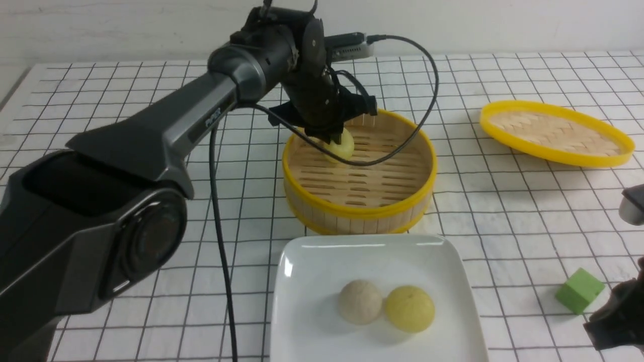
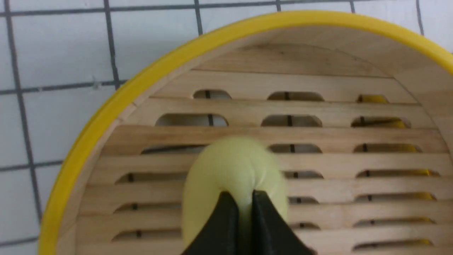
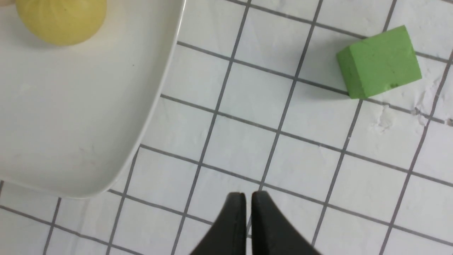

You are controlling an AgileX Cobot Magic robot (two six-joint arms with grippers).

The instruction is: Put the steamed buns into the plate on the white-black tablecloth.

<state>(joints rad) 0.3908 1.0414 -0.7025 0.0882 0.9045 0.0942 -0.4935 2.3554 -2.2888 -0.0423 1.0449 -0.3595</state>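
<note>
Overall, white-black tablecloth [image 1: 503,201] covers the worktop. Left arm [image 1: 151,130] reaches to far centre. Plate [image 1: 312,261] sits near centre, steamer basket [image 1: 362,213] just beyond it, woven lid [image 1: 553,131] far right, well apart. On the plate: beige bun [image 1: 359,300] and yellow bun [image 1: 409,308], touching side by side. Third bun [image 2: 233,163], pale yellow, is inside the basket, far-left part; resting on the slats or lifted, cannot tell. Green cube [image 1: 579,290] near right. Left fingers [image 2: 223,219] clamped on the third bun, its soft skin pinched between the tips. Right fingers [image 3: 233,219] together, empty, over bare cloth between plate and cube.
</note>
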